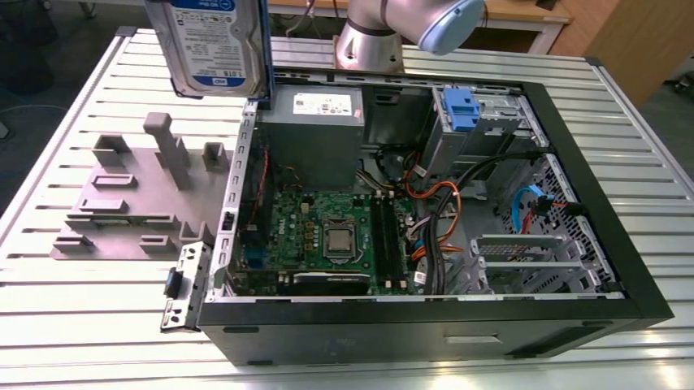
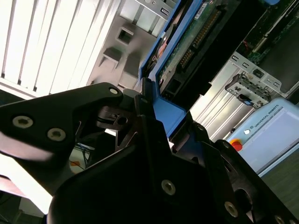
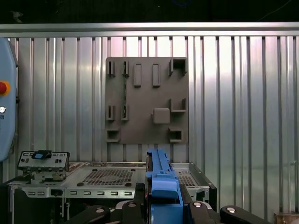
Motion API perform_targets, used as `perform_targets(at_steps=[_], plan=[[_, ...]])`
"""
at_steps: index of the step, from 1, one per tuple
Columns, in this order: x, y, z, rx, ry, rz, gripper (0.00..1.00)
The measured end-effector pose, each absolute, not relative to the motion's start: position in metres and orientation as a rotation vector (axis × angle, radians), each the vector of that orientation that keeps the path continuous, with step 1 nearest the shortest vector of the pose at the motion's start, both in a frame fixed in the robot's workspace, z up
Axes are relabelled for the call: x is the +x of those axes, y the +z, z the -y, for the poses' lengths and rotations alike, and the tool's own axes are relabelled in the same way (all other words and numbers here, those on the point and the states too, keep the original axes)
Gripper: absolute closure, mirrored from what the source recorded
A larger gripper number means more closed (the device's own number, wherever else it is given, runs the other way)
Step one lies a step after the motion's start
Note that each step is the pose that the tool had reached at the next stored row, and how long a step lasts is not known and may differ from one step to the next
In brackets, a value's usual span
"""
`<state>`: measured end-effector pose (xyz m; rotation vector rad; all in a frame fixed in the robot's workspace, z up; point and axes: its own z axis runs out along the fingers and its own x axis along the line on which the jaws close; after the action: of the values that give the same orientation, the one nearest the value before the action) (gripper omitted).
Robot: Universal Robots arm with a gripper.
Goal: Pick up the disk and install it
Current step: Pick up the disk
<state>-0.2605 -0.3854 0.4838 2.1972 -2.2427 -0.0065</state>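
End effector (image 3: 161,207) around upright disk (image 1: 211,45)

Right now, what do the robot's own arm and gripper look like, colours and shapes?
The arm is a smooth silver-grey tube with a rounded light-blue cap on its joint. In the second wrist view, the gripper is matte black, built from flat angular plates and linkages, dotted with round silver screw heads.

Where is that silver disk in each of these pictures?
Exterior view: the disk hangs high at the exterior view's left, near the grey fixture plate.
First wrist view: edge-on in the gripper, that plate behind.
Second wrist view: circuit side showing, beside that plate.
Shared landmark: the grey fixture plate.
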Motion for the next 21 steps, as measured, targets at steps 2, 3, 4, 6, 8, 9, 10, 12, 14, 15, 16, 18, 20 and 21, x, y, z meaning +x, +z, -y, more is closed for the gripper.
perform_targets(at_steps=[2,3,4,6,8,9,10,12,14,15,16,18,20,21], plan=[[-0.248,0.484,0.385,2.194,0.0,2.24,0.64],[-0.248,0.484,0.385,2.195,0.0,2.24,0.64],[-0.248,0.484,0.385,2.194,0.0,2.24,0.64],[-0.248,0.484,0.385,2.194,0.0,2.24,0.64],[-0.248,0.484,0.385,2.194,0.0,2.24,0.64],[-0.247,0.484,0.385,2.195,0.0,2.239,0.64],[-0.247,0.484,0.385,2.195,0.0,2.24,0.64],[-0.247,0.484,0.385,2.195,0.0,2.239,0.64],[-0.245,0.484,0.385,2.195,0.0,2.24,0.64],[-0.243,0.484,0.385,2.194,0.0,2.24,0.64],[-0.241,0.484,0.385,2.194,0.0,2.24,0.64],[-0.237,0.484,0.385,2.194,0.0,2.24,0.64],[-0.234,0.484,0.386,2.193,0.0,2.241,0.64],[-0.234,0.484,0.386,2.193,0.0,2.241,0.64]])
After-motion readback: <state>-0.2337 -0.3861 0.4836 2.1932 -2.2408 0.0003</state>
